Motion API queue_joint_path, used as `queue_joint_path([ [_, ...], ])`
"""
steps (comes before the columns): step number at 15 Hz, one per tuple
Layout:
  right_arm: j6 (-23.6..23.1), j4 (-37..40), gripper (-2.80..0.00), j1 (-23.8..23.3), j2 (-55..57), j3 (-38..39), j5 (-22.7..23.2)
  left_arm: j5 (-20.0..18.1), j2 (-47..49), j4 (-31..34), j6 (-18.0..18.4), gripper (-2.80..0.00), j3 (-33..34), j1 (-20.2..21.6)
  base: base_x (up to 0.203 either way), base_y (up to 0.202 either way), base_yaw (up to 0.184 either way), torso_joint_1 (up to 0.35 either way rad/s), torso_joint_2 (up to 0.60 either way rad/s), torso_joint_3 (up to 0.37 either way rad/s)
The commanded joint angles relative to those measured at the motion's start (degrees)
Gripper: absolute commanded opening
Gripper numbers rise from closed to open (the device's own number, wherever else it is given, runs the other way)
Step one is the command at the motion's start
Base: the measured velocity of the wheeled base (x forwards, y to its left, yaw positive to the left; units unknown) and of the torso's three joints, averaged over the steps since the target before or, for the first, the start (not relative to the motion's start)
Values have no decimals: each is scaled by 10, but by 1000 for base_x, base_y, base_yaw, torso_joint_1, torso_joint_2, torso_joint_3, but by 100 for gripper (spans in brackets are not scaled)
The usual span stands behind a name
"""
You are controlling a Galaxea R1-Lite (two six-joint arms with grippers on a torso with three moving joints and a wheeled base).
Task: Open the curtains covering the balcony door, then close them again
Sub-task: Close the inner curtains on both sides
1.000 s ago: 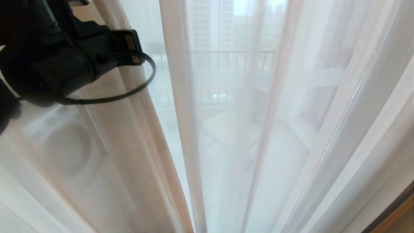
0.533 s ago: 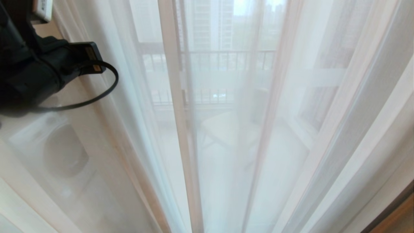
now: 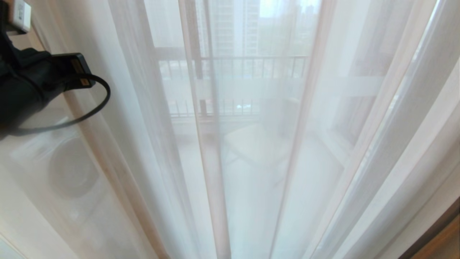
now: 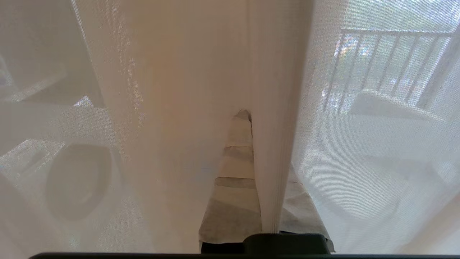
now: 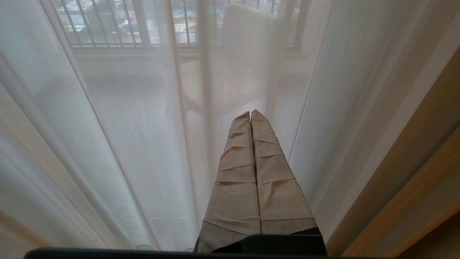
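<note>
A: Nearest the robot, the left gripper [image 4: 251, 118] has a thick fold of the curtains [image 3: 251, 162] pinched between its wrapped fingers [image 4: 235, 169], which sit almost together on the cloth. In the head view the left arm [image 3: 25, 93] is at the far left edge, a cable [image 3: 90, 104] looping off it.

B: And the right gripper [image 5: 251, 117]?

A: It has nothing in it, its fingers pressed flat together, parked low in front of the sheer.

B: What does the pull need?

A: Probably a firm pinch and a level sideways sweep, so the fold does not slide out of the fingers.

B: Where can the arm travel?

A: Leftward there is little left in view. On the right, a wooden edge [image 5: 413, 172] runs close beside the right gripper.

B: And beyond the cloth?

A: The sheer layer hangs across the whole view, so the balcony door [image 3: 201, 108] shows only as a dim frame through it. Farther out are a chair [image 3: 258, 144], a railing [image 3: 251, 61] and towers.
</note>
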Motion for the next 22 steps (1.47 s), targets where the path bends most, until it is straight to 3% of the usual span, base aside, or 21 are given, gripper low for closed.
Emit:
queue_joint_path([
  [1, 0, 0, -280, 0, 0, 0, 0, 1, 0, -3, 0, 0, 0, 0, 0, 0, 0, 0, 0, 0],
  [8, 0, 0, -280, 0, 0, 0, 0, 1, -26, -2, 1, 0, 11, 0, 0, 0, 0, 0, 0, 0],
  [22, 0, 0, -280, 0, 0, 0, 0, 1, -252, 13, 16, 0, 184, -1, 0, 0, 0, 0, 0, 0],
])
